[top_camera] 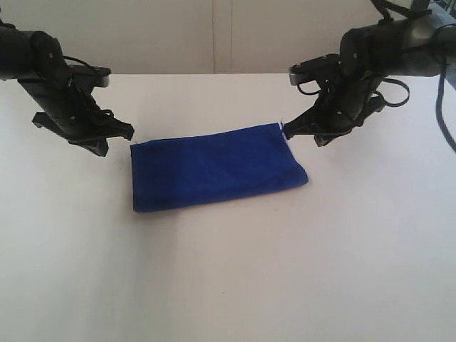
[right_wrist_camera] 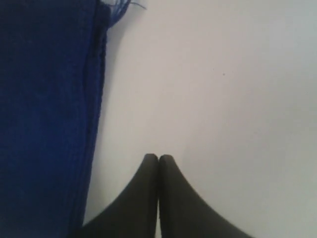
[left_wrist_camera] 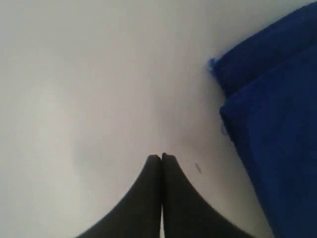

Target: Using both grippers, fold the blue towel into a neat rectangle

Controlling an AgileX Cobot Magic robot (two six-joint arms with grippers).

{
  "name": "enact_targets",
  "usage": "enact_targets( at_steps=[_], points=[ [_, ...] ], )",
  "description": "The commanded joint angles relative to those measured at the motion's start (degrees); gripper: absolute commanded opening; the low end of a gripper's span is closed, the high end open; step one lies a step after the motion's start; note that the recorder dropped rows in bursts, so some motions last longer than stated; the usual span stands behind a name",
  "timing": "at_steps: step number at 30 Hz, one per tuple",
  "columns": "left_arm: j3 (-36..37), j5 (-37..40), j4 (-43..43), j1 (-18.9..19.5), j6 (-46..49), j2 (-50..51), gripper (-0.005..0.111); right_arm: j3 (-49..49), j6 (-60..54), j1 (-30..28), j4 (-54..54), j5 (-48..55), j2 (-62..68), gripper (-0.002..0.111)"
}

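Here the towel (top_camera: 214, 167) lies folded flat in the middle of the table (top_camera: 228, 285). The left gripper (top_camera: 120, 137) and right gripper (top_camera: 288, 131) sit clenched and empty, just beside its far corners.

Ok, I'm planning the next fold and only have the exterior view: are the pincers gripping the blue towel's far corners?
Observer: No. The left wrist view shows the left pincer shut on nothing, over bare table.
Operator: And the right one?
Observer: The right pincer is shut and empty too, beside an edge of the blue towel.
Operator: Any loose bits?
Observer: Blue frayed threads stick out at its corner.
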Motion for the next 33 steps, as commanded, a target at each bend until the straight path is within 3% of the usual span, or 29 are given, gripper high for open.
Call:
enact_targets(
  at_steps=[1,18,33],
  points=[
    [-2.2,0.3,-5.2,0.1,2.1,2.8,0.000,-1.3,-1.2,-0.3,0.7,1.4,2.8,0.000],
    [-2.6,-8.2,-27.0,0.1,17.8,5.8,0.000,-1.3,-6.2,2.8,7.9,10.6,4.7,0.000],
    [-6.6,-8.3,-26.6,0.2,19.3,8.6,0.000,-1.3,-7.6,3.3,9.3,15.3,3.2,0.000]
  ],
)
